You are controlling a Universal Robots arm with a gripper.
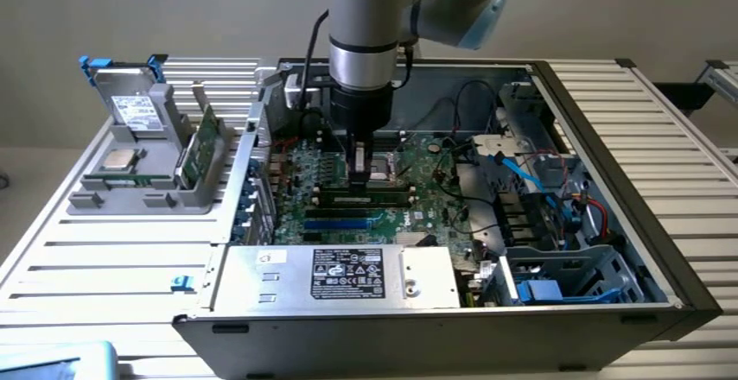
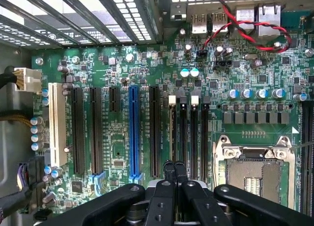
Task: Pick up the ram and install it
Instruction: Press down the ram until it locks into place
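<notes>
My gripper (image 1: 372,181) reaches straight down into the open computer case (image 1: 645,224), over the green motherboard (image 1: 438,207). The ram (image 1: 366,196), a long green stick with dark chips, stands on edge in a memory slot directly under the fingertips. In the wrist view my gripper (image 2: 174,168) is shut, its two black fingertips pressed together with nothing between them, right above the black memory slots (image 2: 189,138). From this angle the ram is edge-on, and I cannot tell whether the fingertips touch it.
A grey fixture (image 1: 138,190) outside the case, at the exterior view's left, holds a processor (image 1: 119,157) and another upright green board (image 1: 203,148). The power supply (image 1: 334,275) fills the case's front left. Cables (image 1: 554,190) crowd the exterior view's right. A CPU socket (image 2: 255,167) lies beside the slots.
</notes>
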